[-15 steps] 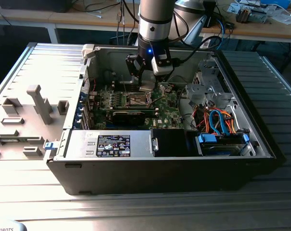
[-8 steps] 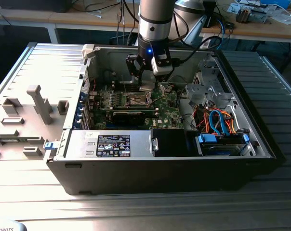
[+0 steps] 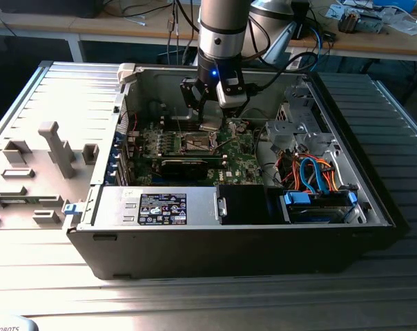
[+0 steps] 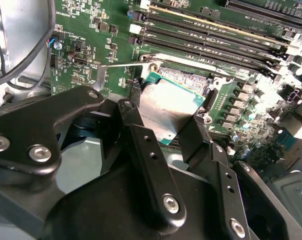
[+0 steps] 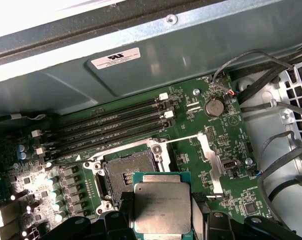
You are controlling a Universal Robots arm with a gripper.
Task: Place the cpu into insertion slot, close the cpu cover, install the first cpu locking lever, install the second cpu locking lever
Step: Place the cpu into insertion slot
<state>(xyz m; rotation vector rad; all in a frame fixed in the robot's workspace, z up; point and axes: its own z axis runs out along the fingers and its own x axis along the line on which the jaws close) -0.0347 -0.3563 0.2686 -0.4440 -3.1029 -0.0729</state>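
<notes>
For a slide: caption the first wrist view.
Tool holds the cpu close to the open insertion slot on the motherboard.

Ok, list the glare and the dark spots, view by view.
Exterior view: glare washes the table; the case interior is dim. Second wrist view: the cpu face shines, and the board blows out white at one edge. First wrist view: burnt-out white beyond the case wall; cpu evenly lit.
</notes>
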